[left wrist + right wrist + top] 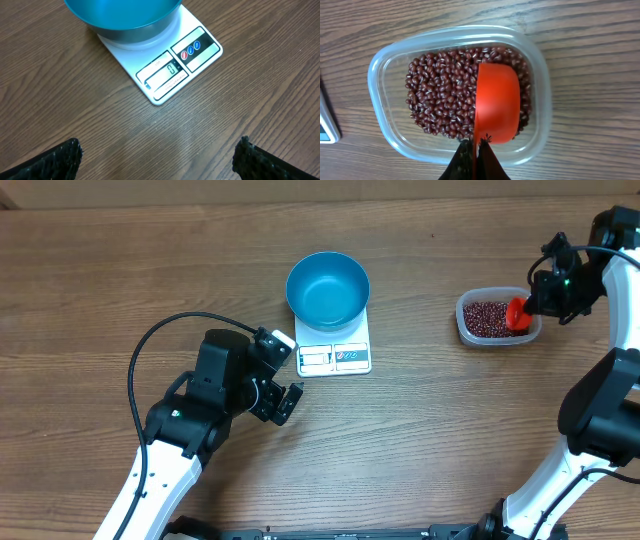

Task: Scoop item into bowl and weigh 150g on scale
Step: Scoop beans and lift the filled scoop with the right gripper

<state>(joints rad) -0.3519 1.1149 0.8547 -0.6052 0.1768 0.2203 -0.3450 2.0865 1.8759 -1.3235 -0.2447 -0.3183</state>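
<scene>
Right now my right gripper (476, 162) is pinched tight on the thin handle of the orange-red scoop (496, 102), my dark fingers meeting at its near end. The scoop's cup is turned on its side with its rounded back toward my wrist camera, and it sits among the beans (440, 100) toward one side of the clear tub (377, 85). I cannot tell whether any beans are inside the cup. The beans lie as a loose dark red-brown layer covering the tub's floor, and the tub stands on the wooden table (120, 260) at my right, well apart from the scale (335, 357). My left gripper (155, 165) hangs over bare wood just beside the scale's display edge, its jaws spread wide and holding nothing; the two black fingertips (50, 162) show at the bottom corners of my left wrist view. The blue bowl (327, 288) rests on the white scale, covering its far part and leaving the display and buttons free. The display shows a single digit that reads as zero. No beans are visible in the bowl from above.
</scene>
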